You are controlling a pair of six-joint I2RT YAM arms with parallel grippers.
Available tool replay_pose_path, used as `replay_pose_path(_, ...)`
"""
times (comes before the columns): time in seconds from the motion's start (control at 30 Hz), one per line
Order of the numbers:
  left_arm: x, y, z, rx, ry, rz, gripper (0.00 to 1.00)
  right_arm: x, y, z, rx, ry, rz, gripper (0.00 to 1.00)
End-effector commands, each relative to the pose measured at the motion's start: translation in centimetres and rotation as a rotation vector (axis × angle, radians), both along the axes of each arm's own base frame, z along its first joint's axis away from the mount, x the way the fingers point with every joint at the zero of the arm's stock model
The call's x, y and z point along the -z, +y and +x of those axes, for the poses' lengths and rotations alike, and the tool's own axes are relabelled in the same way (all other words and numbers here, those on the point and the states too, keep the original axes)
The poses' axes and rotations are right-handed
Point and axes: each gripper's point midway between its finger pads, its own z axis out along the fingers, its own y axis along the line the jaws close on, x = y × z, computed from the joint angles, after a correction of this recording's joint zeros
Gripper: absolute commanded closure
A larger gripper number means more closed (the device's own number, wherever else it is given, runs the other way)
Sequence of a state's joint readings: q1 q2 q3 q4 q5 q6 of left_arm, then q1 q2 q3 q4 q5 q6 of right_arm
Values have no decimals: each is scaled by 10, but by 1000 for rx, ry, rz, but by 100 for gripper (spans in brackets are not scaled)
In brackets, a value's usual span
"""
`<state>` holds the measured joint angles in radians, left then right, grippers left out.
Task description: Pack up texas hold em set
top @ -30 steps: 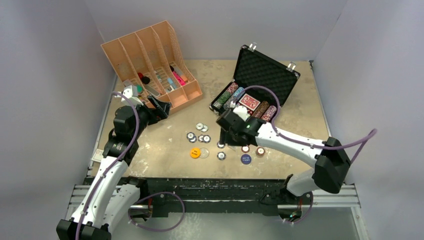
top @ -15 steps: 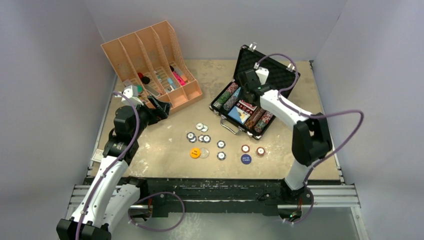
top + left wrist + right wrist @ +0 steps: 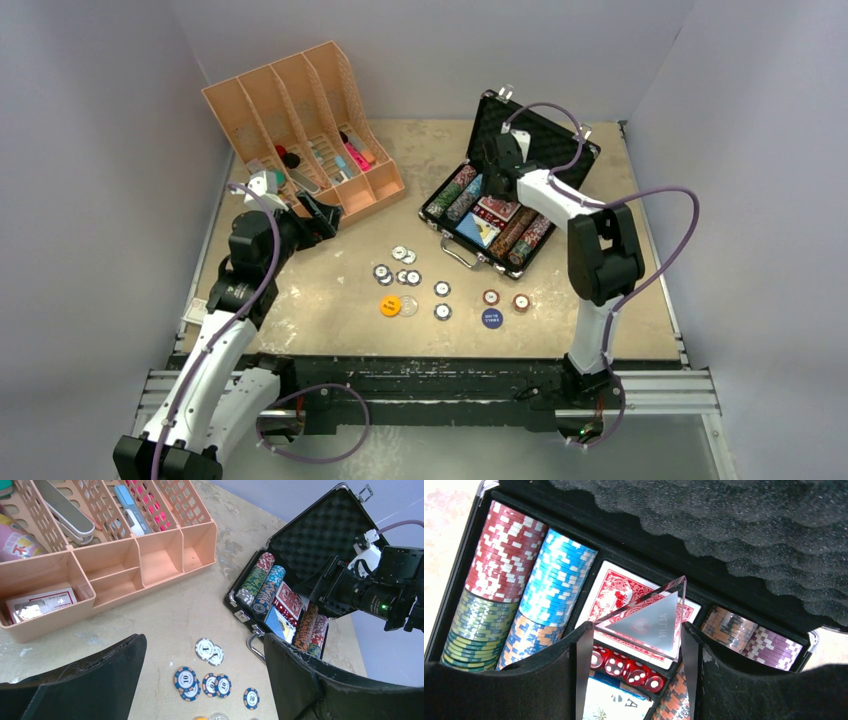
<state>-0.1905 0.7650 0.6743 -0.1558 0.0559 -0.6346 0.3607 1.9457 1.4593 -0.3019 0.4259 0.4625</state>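
Clear acrylic triangle (image 3: 651, 622), lettered ALL IN, held between the fingers of the right gripper (image 3: 633, 642). Only the right wrist view shows it; the top view gives just the arm over the open black briefcase (image 3: 548, 150). Beneath this gripper are a red card deck (image 3: 609, 587) and red dice (image 3: 624, 666), with chip rows (image 3: 504, 560) to its left. Left gripper (image 3: 202, 647) is spread wide, holding nothing. The orange organiser (image 3: 125, 565) lies ahead and left of it, and loose chips (image 3: 185, 677) show between its fingers. Yellow button (image 3: 390, 306) and blue button (image 3: 491, 318) lie on the table, well apart from both grippers.
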Motion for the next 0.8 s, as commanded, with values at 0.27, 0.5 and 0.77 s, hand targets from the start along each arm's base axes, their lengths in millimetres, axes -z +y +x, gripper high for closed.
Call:
replay_pose_path(0.27, -15, 3, 3, -3, -45, 12, 14, -8, 10, 13, -113, -9, 23, 38)
replay_pose_path(0.5, -15, 2, 3, 1, -44, 12, 14, -4, 9, 8, -119, 8, 18, 36)
replay_pose_path(0.77, -15, 1, 3, 2, -41, 10, 14, 1, 7, 5, -111, 42, 6, 30)
